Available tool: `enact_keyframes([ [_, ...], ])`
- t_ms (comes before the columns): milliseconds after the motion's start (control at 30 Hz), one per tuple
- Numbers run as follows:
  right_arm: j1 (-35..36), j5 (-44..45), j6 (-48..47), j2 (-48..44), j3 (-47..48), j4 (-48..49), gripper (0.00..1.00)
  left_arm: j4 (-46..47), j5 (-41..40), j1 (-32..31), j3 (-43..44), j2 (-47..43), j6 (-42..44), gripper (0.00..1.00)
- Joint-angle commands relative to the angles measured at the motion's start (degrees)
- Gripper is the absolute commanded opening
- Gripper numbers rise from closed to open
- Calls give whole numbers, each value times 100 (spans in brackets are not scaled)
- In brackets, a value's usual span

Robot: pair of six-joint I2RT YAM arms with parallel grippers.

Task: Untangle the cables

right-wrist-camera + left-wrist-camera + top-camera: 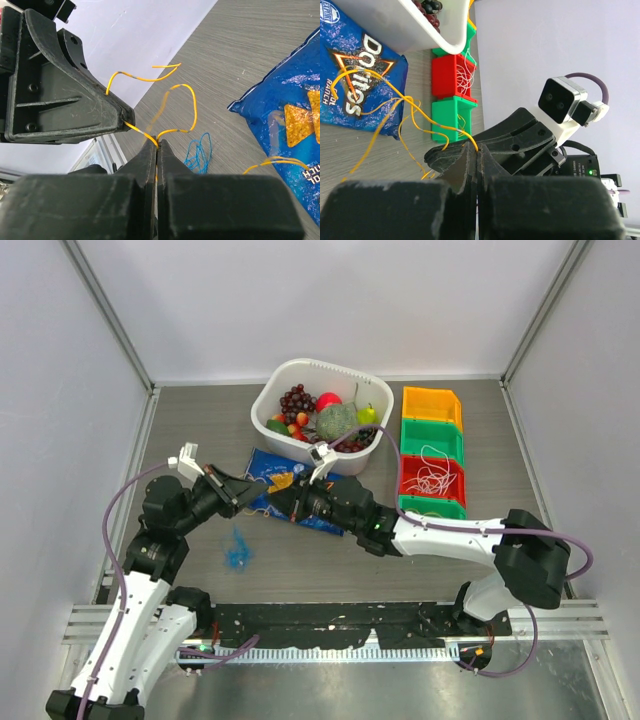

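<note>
Both grippers pinch the same yellow cable [140, 131] at points just beside each other, probably so the left one can hand the cable over to the right. The left gripper [474, 150] has its jaws pressed together on the strand. The right gripper [157, 146] is likewise clamped on it, tip almost touching the left one's tip. The rest of the yellow cable trails in loose curls over the blue chip bag [268, 472] and down to the table [330, 570]. Whether a real knot sits in those curls is hard to tell, as the strands are too thin.

The blue cable [238, 555] lies bunched on the table near the left arm, apart from the others. The white cable [432, 478] sits in the red bin [457, 485], so it looks already sorted.

Pose: both arms reach inward, forearms low and near level, fingers pointing at each other above the bag's near edge. Next move likely has the left gripper let go while the right keeps the cable.
</note>
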Motion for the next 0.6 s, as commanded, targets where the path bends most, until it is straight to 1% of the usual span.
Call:
enact_keyframes([
  [0,-52,597,54,-206,-63,343,0,376,192,18,-25,-16,77,0],
  [33,-113,633,19,-337,-143,334,1,341,192,18,-25,-7,130,9],
  [67,-157,686,10,-425,-266,291,1,280,192,18,-8,28,183,25],
  [100,-262,738,-16,-609,-336,108,1,219,166,18,27,63,218,44],
  [133,-393,826,-16,-759,-476,27,1,114,148,18,71,72,288,55],
  [200,-630,958,-104,-1180,-775,-201,1,-28,95,18,185,116,472,66],
  [300,-1070,1317,-227,-2040,-1101,-806,1,-309,-63,18,343,160,771,74],
  [400,-1754,1678,-367,-2701,-1093,-1605,1,-432,-160,18,475,178,991,76],
  [433,-1922,1810,-428,-2911,-1041,-1695,1,-432,-186,18,476,195,1061,77],
  [500,-2335,2073,-543,-3045,-805,-1985,1,-415,-239,18,476,230,1080,78],
  [567,-3019,2241,-605,-2906,-384,-2372,1,-354,-178,18,458,292,1045,78],
])
